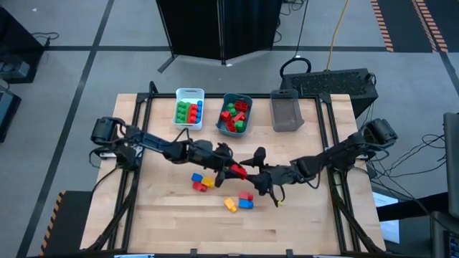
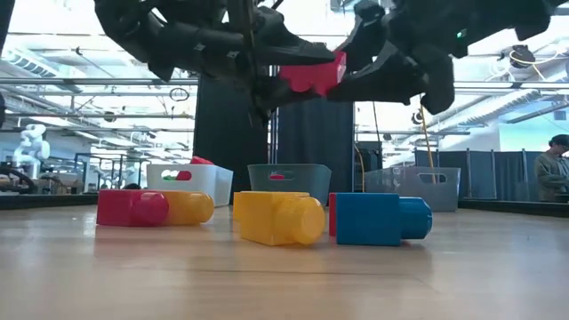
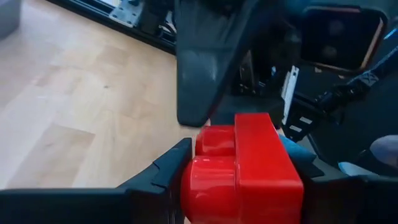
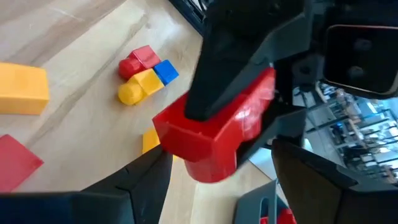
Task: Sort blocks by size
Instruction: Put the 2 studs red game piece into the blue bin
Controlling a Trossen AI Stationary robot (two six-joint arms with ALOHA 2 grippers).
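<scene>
A red block (image 1: 237,170) is held in the air over the table's middle, also seen in the low view (image 2: 311,76). My left gripper (image 1: 229,163) is shut on it. My right gripper (image 1: 252,172) is open and faces it. Its fingers stand on either side of the same block (image 4: 211,134); I cannot tell whether they touch it. Yellow, red and blue blocks (image 1: 201,180) lie on the table below, and a second small group (image 1: 240,202) lies nearer the front. My left gripper pinches the red block by two opposite sides (image 3: 186,186) between its two fingers. The fingers come roughly level from the table's left. The block is lifted clear of the table, its studs (image 3: 211,142) pointing sideways.
At the table's far side stand a white bin (image 1: 189,94) holding green, red and blue blocks, a teal bin (image 1: 237,97) holding red and green blocks, and a grey bin (image 1: 285,111). Bare wood lies toward the front edge. A person (image 2: 556,164) shows far behind the table.
</scene>
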